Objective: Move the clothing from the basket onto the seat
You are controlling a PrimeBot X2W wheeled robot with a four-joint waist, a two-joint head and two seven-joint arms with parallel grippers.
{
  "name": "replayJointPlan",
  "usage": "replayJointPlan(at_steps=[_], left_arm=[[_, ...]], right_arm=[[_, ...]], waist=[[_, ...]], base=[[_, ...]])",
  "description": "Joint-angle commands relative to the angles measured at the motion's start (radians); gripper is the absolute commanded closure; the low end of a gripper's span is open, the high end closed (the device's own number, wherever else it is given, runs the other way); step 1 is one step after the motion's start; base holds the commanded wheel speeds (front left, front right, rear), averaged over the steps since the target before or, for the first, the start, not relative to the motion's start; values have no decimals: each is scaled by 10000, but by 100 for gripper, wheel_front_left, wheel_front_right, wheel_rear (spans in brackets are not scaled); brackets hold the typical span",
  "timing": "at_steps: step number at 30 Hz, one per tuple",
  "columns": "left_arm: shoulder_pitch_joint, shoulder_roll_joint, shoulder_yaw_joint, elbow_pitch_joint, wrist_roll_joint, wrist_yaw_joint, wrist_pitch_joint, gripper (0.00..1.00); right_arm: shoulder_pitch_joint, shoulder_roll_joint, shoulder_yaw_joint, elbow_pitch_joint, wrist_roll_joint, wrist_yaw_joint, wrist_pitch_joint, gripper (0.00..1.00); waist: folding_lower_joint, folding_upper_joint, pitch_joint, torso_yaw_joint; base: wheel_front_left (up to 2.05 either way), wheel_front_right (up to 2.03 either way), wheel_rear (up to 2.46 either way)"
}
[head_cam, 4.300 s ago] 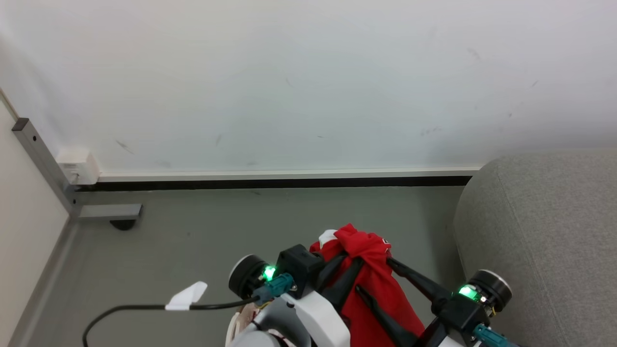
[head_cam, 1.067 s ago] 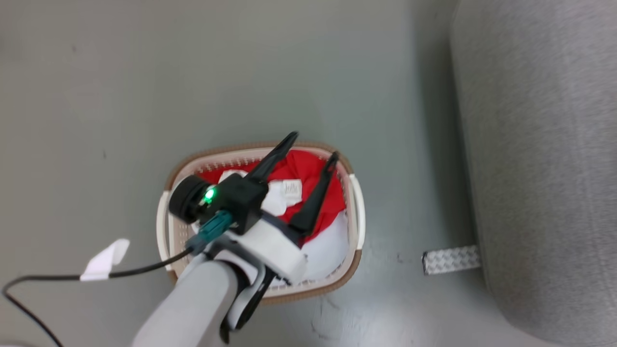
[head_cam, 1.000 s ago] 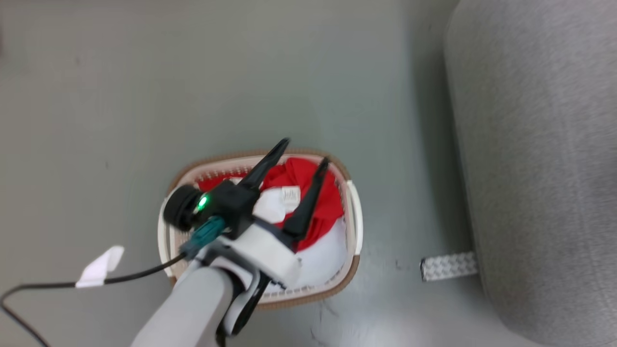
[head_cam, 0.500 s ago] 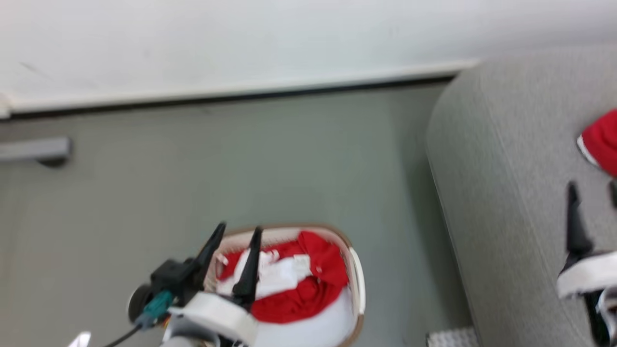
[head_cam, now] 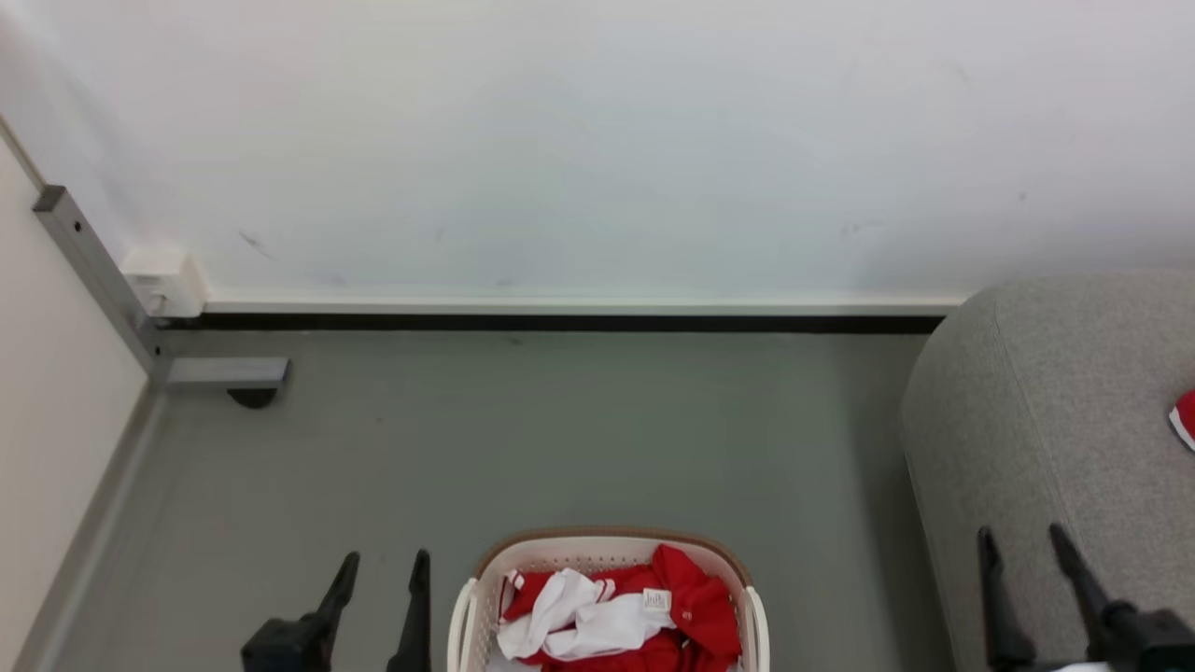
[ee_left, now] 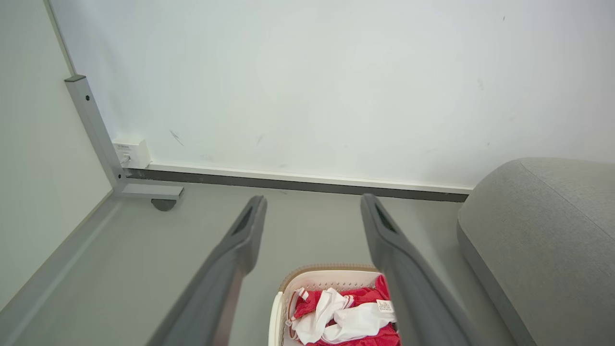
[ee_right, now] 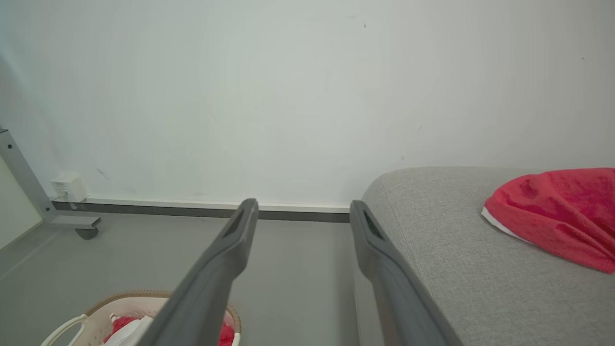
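Note:
The cream basket [head_cam: 604, 551] with its brown rim stands on the floor at the bottom centre, holding red clothing [head_cam: 691, 607] with white sleeves and a neck label. My left gripper [head_cam: 386, 567] hangs open and empty just left of the basket. Over the grey seat [head_cam: 1055, 411] at the right, my right gripper [head_cam: 1020, 539] is open and empty too. A red garment [ee_right: 557, 209] with a white edge lies on the seat cushion; in the head view just its tip [head_cam: 1184, 417] shows. The left wrist view looks down on the basket [ee_left: 307, 276] between its fingers [ee_left: 247, 230].
A white wall with a dark baseboard [head_cam: 560, 322] runs across the back. A grey metal post with a caster foot [head_cam: 224, 378] and a white socket box [head_cam: 163, 280] stand at the back left. Bare grey floor lies between basket and wall.
The camera has tilted up, so wall and baseboard show again. My left gripper has come out of the basket to its left side, empty. A red garment now lies on the seat.

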Motion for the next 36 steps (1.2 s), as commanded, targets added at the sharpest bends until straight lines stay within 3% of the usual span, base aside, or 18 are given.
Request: replayJointPlan(at_steps=[1, 11, 24, 30, 36], left_arm=[[258, -88, 172, 71, 160, -82, -5, 0], [707, -550, 1132, 184, 870, -750, -7, 0], [521, -909, 1733, 161, 1426, -1278, -8, 0], [115, -978, 1612, 225, 1686, -1501, -7, 0], [-1341, -932, 1072, 747, 2217, -1843, -7, 0]], right_arm=[[330, 79, 70, -28, 12, -21, 7, 0], [698, 251, 362, -129, 62, -23, 7, 0], [547, 254, 332, -347, 118, -22, 7, 0], [336, 255, 187, -530, 56, -23, 7, 0], [-471, 255, 38, -943, -3, -23, 9, 0]], waist=[[4, 0, -280, 122], [4, 0, -474, -192], [4, 0, -133, -569], [4, 0, 378, -695], [4, 0, 1999, -821]], base=[[0, 0, 0], [0, 0, 0], [0, 0, 0], [0, 0, 0], [0, 0, 0]])
